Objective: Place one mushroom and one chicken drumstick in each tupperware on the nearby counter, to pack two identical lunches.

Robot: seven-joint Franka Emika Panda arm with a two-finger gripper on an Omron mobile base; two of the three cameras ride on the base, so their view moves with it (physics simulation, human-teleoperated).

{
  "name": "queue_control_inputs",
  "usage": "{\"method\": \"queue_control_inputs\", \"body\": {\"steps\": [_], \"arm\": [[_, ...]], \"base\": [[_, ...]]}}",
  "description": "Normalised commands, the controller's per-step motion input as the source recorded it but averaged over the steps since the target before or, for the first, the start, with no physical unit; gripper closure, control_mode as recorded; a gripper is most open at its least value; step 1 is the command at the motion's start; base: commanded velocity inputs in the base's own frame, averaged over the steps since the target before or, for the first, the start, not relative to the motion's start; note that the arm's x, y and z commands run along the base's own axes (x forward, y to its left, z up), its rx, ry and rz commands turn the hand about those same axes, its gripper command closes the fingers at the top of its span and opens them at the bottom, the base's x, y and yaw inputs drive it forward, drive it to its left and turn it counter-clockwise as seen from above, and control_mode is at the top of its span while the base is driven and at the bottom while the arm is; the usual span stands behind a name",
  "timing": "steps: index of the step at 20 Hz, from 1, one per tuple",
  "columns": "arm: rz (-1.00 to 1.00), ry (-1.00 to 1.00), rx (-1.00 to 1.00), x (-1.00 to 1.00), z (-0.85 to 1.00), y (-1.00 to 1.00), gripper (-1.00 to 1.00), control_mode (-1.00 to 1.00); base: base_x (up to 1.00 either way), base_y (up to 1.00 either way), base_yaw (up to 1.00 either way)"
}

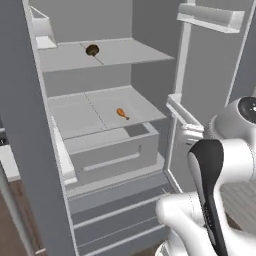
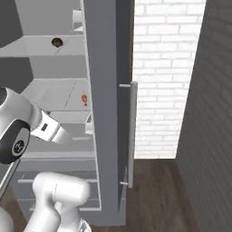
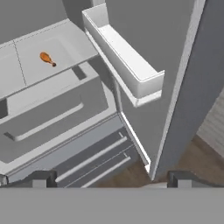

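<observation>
A brown mushroom (image 1: 92,49) lies on the upper shelf of the open fridge, also seen as a mushroom (image 2: 57,42) from the right. One orange chicken drumstick (image 1: 121,113) rests on the middle shelf; the same drumstick (image 2: 84,99) (image 3: 47,58) shows far up and left in the hand view. My gripper (image 3: 111,180) is open and holds nothing. It hangs in front of the fridge, low, well short of the drumstick, facing the drawer and the door. The tupperware and the counter are out of view.
A grey drawer (image 1: 110,150) juts out below the middle shelf. The fridge door stands open on the right, with a white bin (image 3: 131,61) close to my hand. A white brick wall (image 2: 163,68) and a wooden floor (image 2: 154,190) lie to the right.
</observation>
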Motion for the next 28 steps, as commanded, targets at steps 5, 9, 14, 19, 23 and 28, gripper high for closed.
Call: {"method": "queue_control_inputs", "body": {"steps": [5, 9, 14, 19, 23, 28], "arm": [[0.00, 0.00, 0.00, 0.00, 0.00, 0.00, -1.00, 1.00], [0.00, 0.00, 0.00, 0.00, 0.00, 0.00, -1.00, 1.00], [0.00, 0.00, 0.00, 0.00, 0.00, 0.00, -1.00, 1.00], [0.00, 0.00, 0.00, 0.00, 0.00, 0.00, -1.00, 1.00], [0.00, 0.00, 0.00, 0.00, 0.00, 0.00, -1.00, 1.00], [0.00, 0.00, 0.00, 0.00, 0.00, 0.00, -1.00, 1.00]], "base": [[0.99, 0.16, 0.15], [0.89, 0.19, 0.16], [0.57, 0.22, 0.12], [-0.41, 0.23, 0.15], [0.27, 0.26, 0.17], [1.00, 0.00, 0.04]]}}
